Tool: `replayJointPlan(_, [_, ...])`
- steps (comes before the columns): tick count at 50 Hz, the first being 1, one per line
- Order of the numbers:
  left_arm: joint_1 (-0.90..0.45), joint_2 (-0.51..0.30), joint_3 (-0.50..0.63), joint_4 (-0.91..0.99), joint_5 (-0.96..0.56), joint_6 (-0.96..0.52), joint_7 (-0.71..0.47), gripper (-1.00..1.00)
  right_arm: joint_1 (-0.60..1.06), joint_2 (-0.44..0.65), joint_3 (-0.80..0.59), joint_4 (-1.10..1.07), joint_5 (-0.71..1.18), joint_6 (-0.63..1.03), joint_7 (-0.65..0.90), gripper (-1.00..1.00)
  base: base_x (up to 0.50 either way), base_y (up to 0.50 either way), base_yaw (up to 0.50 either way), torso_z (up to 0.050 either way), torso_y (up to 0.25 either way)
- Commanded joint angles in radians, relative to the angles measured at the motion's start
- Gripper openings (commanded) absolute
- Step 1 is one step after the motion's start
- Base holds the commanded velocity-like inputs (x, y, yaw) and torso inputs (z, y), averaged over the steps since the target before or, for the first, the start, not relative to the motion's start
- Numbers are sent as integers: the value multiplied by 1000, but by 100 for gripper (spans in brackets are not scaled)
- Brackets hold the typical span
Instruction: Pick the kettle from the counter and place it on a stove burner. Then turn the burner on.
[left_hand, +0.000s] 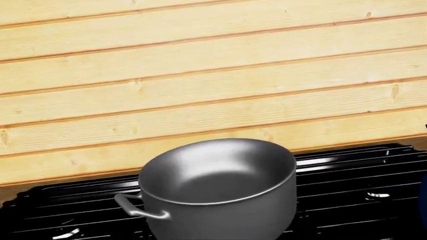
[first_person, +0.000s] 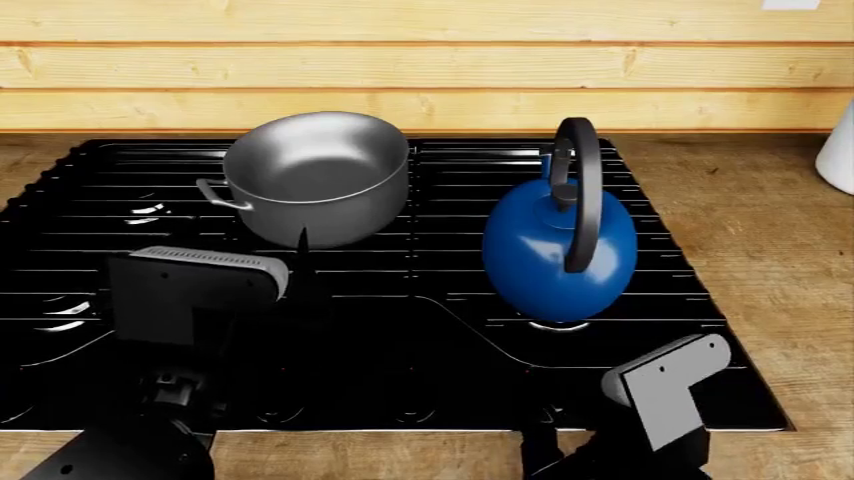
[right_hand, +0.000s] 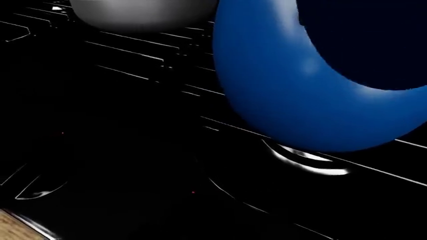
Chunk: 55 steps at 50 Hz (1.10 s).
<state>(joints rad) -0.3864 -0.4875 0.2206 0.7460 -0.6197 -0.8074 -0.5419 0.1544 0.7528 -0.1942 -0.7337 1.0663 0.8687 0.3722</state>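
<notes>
The glossy blue kettle (first_person: 558, 250) with its tall black arched handle stands upright on the front right stove burner (first_person: 562, 324), free of both grippers. Up close in the right wrist view, the kettle (right_hand: 280, 90) fills the frame above the burner's silvery glint (right_hand: 310, 162). My left gripper (first_person: 304, 252) hovers over the stove's middle just in front of the pot; only one dark finger shows, so its state is unclear. The right arm (first_person: 665, 383) sits low in front of the kettle, and its fingers are lost against the black stove.
A grey steel pot (first_person: 316, 175) stands on the back left grates, close ahead in the left wrist view (left_hand: 220, 185). The wood counter (first_person: 767, 230) flanks the stove. A white jar (first_person: 839, 150) stands at the far right edge. Pale wall planks (first_person: 427, 60) run behind.
</notes>
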Motion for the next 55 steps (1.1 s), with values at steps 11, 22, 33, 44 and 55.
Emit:
replayJointPlan(11, [1, -3, 7, -2, -1, 2, -6, 100, 38, 10, -222, 113, -35, 72, -216, -100, 8, 7, 13, 0, 0])
replayJointPlan(22, [-3, -1, 15, -12, 0, 4, -7, 100, 61, 32, -245, 106, -39, 61, -298, -100, 5, 8, 14, 0, 0])
replayJointPlan(33, [-14, -2, 12, -8, -10, -5, -13, 100, 64, 36, -238, 102, -43, 54, -286, -100, 5, 7, 11, 0, 0])
replayJointPlan(44, [-8, -6, 14, -11, -9, 3, -12, 100, 40, 84, -147, 11, -1, 11, -220, 100, 0, 1, 1, 0, 0])
replayJointPlan(55, [-7, -7, 16, -6, -13, 2, -17, 100, 25, 175, -16, -134, 125, -12, -110, 100, 0, 0, 0, 0, 0])
